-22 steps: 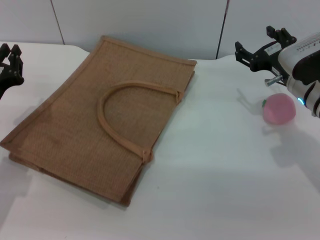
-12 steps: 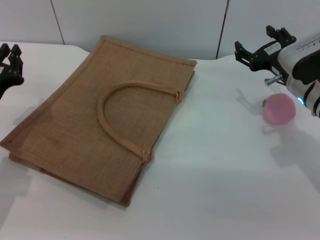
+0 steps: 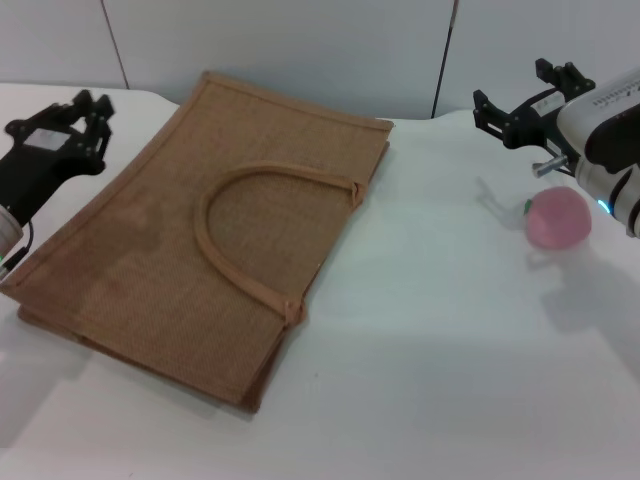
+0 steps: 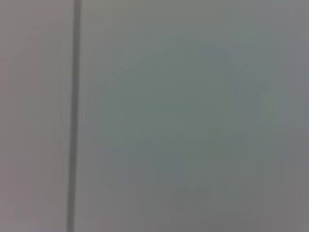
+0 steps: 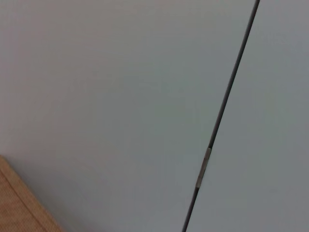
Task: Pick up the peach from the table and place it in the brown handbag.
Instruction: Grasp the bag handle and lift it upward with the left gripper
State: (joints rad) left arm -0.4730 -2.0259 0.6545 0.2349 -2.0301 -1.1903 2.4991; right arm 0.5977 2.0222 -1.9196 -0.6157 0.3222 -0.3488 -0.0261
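Observation:
The brown handbag [image 3: 210,240] lies flat on the white table [image 3: 430,350], its arched handle [image 3: 235,215] on top. A corner of it also shows in the right wrist view [image 5: 19,210]. The pink peach [image 3: 558,217] sits on the table at the right, its green leaf pointing toward the bag. My right gripper [image 3: 525,88] is open and hangs in the air behind and a little left of the peach, apart from it. My left gripper [image 3: 55,115] is mostly shut and hovers by the bag's far left edge. The left wrist view shows only wall.
A grey panelled wall [image 3: 300,50] stands behind the table. Bare tabletop lies between the bag and the peach and along the front edge.
My left gripper has swung in from the left edge toward the bag's left side. The right gripper, peach and bag have barely moved.

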